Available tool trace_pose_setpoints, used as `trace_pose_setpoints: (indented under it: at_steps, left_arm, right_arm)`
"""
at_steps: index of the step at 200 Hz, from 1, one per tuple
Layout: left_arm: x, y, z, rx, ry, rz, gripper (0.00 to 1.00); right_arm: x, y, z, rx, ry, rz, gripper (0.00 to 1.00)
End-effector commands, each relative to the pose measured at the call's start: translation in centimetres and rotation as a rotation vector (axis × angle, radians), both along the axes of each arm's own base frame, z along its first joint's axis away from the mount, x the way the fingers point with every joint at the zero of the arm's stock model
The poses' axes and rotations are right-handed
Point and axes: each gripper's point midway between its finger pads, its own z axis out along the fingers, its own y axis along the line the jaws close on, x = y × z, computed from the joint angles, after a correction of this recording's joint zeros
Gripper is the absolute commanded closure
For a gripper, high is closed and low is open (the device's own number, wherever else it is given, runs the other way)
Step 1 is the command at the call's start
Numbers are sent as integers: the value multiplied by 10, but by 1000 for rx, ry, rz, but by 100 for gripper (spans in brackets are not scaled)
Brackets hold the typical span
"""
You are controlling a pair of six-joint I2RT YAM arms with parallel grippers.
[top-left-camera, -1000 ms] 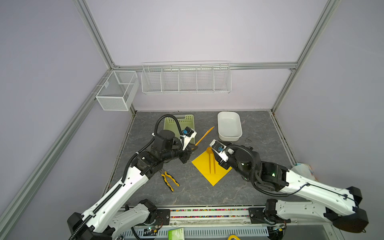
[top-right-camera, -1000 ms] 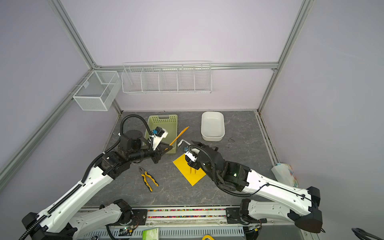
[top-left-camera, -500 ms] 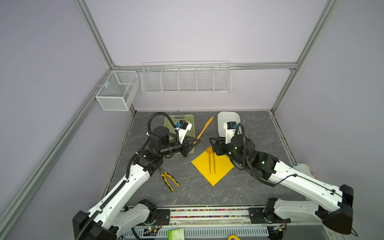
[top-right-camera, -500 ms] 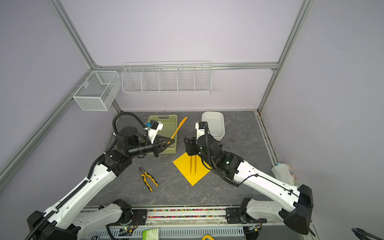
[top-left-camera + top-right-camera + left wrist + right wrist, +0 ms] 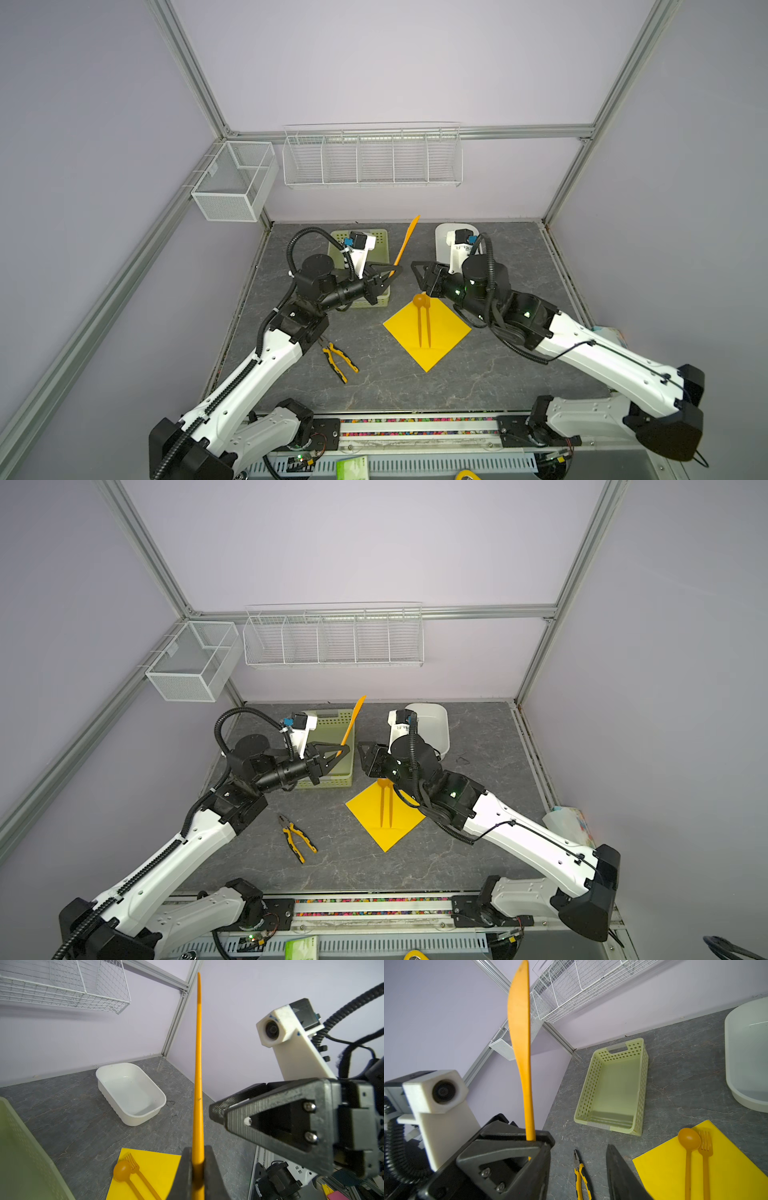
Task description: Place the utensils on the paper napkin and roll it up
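Grey marbled tabletop [image 5: 498, 374] fills the floor of a lilac-walled cell. At its middle you have the bright yellow square paper napkin [image 5: 449, 332], lying flat with one corner toward the arm bases. On it lie the slim orange plastic spoon [image 5: 419, 320] and the slim orange plastic fork [image 5: 429, 328], parallel and just beside each other, with bowl and tines toward the napkin's far corner. The spoon's round bowl sits right at the napkin's edge.

Your left gripper [image 5: 392, 274] is raised off the table and clamped on the handle end of the flat orange plastic knife [image 5: 405, 245]. The knife stands nearly upright, blade up, leaning a little toward the back wall. It is not on the napkin.

Your right gripper [image 5: 417, 276] is raised too and faces the left one, with their tips near each other but apart. Its jaws stand apart with nothing between them.

You will find the pale green perforated plastic basket [image 5: 642, 1084] behind the left gripper and the white rectangular plastic tray [image 5: 128, 1118] behind the right arm. The yellow-and-black-handled pliers [image 5: 338, 361] lie on the table between the left arm and the napkin.
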Motion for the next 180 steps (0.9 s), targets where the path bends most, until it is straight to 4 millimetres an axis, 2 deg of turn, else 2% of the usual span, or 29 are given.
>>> trace_pose_setpoints:
  at_steps: [1,51,103,180]
  left_arm:
    - [8,2,0,-5,10,37,100]
    - [9,0,-2,0,17,27,100]
    - [7,1,-3,7,16,28,100]
    - [8,4,-6,25,16,42,100]
  right_arm:
    - [1,6,16,57,12,8,58]
    - [6,23,28,91,26,47,61]
    - [19,32,26,163,82,53,64]
    - [27,39,27,202,94,64,67]
